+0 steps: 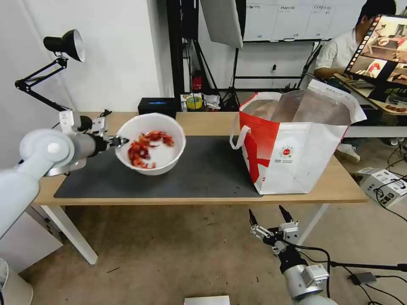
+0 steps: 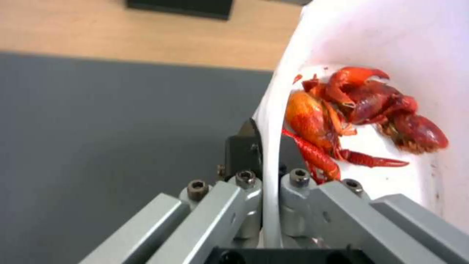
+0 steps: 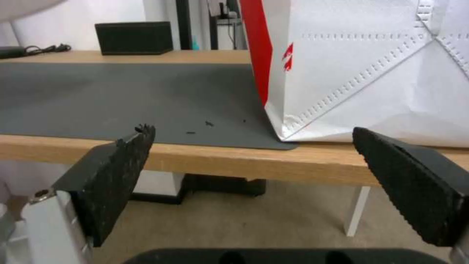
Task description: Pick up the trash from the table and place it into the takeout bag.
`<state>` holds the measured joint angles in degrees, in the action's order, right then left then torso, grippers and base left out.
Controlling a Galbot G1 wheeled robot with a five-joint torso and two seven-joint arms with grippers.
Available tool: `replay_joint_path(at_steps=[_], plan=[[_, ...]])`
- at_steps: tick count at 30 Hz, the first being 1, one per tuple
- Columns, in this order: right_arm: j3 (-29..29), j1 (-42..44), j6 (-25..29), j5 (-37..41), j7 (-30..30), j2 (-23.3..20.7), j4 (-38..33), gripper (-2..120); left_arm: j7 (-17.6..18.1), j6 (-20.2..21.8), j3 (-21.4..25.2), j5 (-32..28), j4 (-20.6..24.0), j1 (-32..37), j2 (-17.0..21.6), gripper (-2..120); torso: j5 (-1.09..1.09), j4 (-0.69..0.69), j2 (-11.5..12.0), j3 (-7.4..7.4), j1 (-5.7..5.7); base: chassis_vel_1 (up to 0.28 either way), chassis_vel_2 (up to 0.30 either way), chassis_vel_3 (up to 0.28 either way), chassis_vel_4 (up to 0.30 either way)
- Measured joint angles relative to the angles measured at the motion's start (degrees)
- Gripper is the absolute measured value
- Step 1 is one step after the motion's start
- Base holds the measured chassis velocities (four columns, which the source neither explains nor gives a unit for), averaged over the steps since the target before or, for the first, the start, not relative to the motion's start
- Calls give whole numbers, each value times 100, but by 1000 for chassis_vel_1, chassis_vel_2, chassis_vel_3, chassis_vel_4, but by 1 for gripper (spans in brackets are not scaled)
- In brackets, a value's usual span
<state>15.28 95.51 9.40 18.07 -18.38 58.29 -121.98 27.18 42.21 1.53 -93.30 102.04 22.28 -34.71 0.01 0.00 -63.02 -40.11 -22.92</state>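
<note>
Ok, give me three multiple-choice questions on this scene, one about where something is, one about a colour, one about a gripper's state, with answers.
1. Where is the white bowl?
A. inside the takeout bag
B. held tilted above the grey mat
C. on the floor

2. What colour are the shells in the bowl?
A. red
B. green
C. black

3. How is the right gripper?
A. shut on a tissue
B. shut on the bag's strap
C. open, holding nothing

Answers: B, the left gripper clamps its rim left of the takeout bag; A, red against white; C, its fingers stand apart before the table edge.

The bowl [image 1: 150,144] hangs over the mat's [image 1: 203,169] left part; the takeout bag [image 1: 292,144] stands right, apparently overlapping the mat's edge.
</note>
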Motion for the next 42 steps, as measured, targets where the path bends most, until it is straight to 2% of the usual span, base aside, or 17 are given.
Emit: replay_joint_path(at_steps=[7, 12, 15, 16, 18, 19, 21, 22, 25, 29, 32, 34, 36, 42], plan=[[0, 0, 0, 0, 0, 0, 0, 100, 316, -3, -697, -327, -9, -971, -369, 0, 0, -1, 0, 0, 0, 0, 0, 0, 0], [0, 0, 0, 0, -1, 0, 0, 100, 462, -4, -1006, -450, -169, -1450, -609, 0, 0, 0, 0, 0, 0, 0, 0, 0, 0], [0, 0, 0, 0, 0, 0, 0, 100, 564, -14, -1338, -554, -443, -2040, -976, 0, 1, 0, 0, 0, 0, 0, 0, 0, 0], [0, 0, 0, 0, 0, 0, 0, 100, 564, -14, -1338, -554, -443, -2040, -976, 0, 1, 0, 0, 0, 0, 0, 0, 0, 0], [0, 0, 0, 0, -1, 0, 0, 100, 595, -15, -1509, -592, -624, -2376, -1285, 0, 1, -1, 0, 0, 0, 0, 0, 0, 0], [0, 0, 0, 0, -1, 0, 0, 100, 595, -15, -1509, -592, -624, -2376, -1285, 0, 1, -1, 0, 0, 0, 0, 0, 0, 0], [0, 0, 0, 0, -1, 0, 0, 100, 715, -15, -1612, -639, -807, -2659, -1623, 0, 1, -1, 0, 0, 0, 0, 0, 0, 0], [0, 0, 0, 0, -1, 0, 0, 100, 715, -15, -1612, -639, -807, -2659, -1623, 0, 1, -1, 0, 0, 0, 0, 0, 0, 0], [0, 0, 0, 0, -1, 0, 0, 100, 808, -15, -1745, -669, -1037, -2933, -2027, 0, 0, 0, -1, 0, 0, 0, 0, 0, 0], [0, -1, 0, 0, -1, 0, 0, 100, 857, -15, -1803, -669, -1198, -3071, -2320, 0, 0, 0, -1, 0, 0, 0, 0, 0, 0], [0, 0, 0, 0, -1, 0, 0, 100, 901, -16, -1936, -647, -1450, -3256, -2751, 0, 2, -1, -1, 0, 0, 0, 0, 0, 0], [0, 0, 0, 0, -1, 0, 0, 100, 905, -16, -1951, -640, -1482, -3271, -2796, 0, 2, -1, -1, 0, 0, 0, 0, 0, 0], [0, 0, 0, 0, -1, 0, 0, 100, 952, -23, -2009, -578, -1750, -3358, -3121, 0, 1, -1, -1, 0, 0, 0, 0, 0, 0], [0, -1, 0, 0, -2, 0, 0, 100, 1053, -45, -2056, -470, -2187, -3466, -3541, 0, 0, 1, 0, 0, 0, 0, 0, 0, 0]])
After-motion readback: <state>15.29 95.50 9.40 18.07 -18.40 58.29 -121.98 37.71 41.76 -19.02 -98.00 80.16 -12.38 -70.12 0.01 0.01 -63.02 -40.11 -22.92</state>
